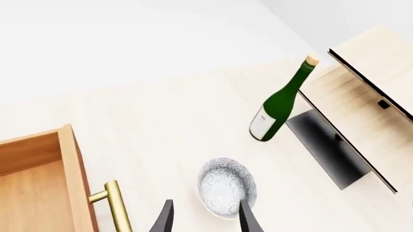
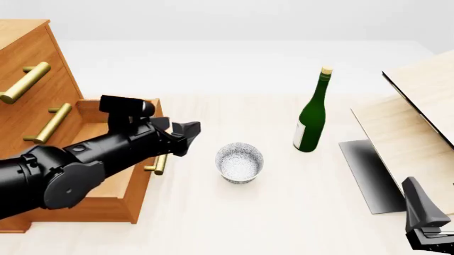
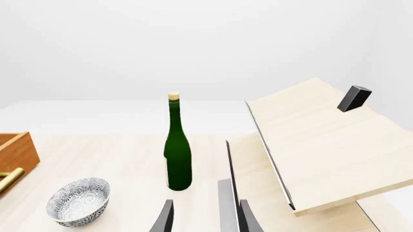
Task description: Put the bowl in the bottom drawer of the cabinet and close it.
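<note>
Pale tabletop (image 2: 284,212) carried the bowl (image 2: 240,162), upright, at 3 o'clock of the open drawer (image 2: 106,175). Left gripper (image 2: 186,134) hovered nearby, jaws apart, empty. Risk: a fingertip striking the rim could tip the bowl toward the bottle (image 2: 312,114).

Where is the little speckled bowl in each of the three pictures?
Left wrist view: the bowl sits low in the picture, just ahead of the left gripper.
Front view: the bowl is on the table near the middle, between the bottom drawer and the green bottle.
Right wrist view: the bowl is at the lower left corner.
Shared landmark: the green bottle, upright in all three.
</note>
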Robot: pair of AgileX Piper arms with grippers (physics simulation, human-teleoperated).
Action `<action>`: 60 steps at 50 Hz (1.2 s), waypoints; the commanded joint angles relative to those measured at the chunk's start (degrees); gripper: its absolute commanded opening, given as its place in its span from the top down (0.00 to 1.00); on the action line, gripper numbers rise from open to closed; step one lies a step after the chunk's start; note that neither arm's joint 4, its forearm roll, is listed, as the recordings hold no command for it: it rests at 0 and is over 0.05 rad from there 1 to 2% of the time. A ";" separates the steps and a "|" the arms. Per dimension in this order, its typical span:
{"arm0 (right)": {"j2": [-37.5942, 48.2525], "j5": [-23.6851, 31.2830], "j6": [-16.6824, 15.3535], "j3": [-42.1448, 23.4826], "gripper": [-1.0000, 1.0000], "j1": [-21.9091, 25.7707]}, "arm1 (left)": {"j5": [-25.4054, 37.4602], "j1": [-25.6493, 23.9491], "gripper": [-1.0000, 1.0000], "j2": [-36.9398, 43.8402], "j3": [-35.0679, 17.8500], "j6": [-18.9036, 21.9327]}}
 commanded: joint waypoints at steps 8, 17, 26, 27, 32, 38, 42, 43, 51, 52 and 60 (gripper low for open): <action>-0.02 0.02 0.01 0.02 0.00 -0.01 | 0.45 -0.38 0.00 6.45 -4.85 -1.24; -0.02 0.02 0.01 0.02 0.00 -0.01 | 0.95 -0.44 0.00 10.51 -7.97 -0.83; -0.02 0.02 0.01 0.02 0.00 -0.01 | 0.63 -0.07 0.00 14.92 -10.40 -1.41; -0.02 0.02 0.01 0.02 0.00 -0.01 | 0.59 -0.18 0.00 15.24 -10.51 -1.48; -0.02 0.02 0.01 0.02 0.00 -0.01 | 0.58 -0.02 0.00 16.40 -11.09 -1.63; -0.02 0.02 0.01 0.02 0.00 -0.01 | 0.57 0.05 0.00 17.76 -11.84 -1.83; -0.02 0.02 0.01 0.02 0.00 -0.01 | 0.32 -0.14 0.00 18.33 -11.97 -2.21; -0.02 0.02 0.01 0.02 0.00 -0.01 | 0.23 -0.17 0.00 18.53 -12.04 -2.35; -0.02 0.02 0.01 0.02 0.00 -0.01 | -0.54 -0.44 0.00 20.87 -12.84 -3.26; -0.02 0.02 0.01 0.02 0.00 -0.01 | -0.54 -0.44 0.00 20.88 -12.85 -3.26; -0.02 0.02 0.01 0.02 0.00 -0.01 | -1.16 -0.54 0.00 22.99 -13.73 -4.25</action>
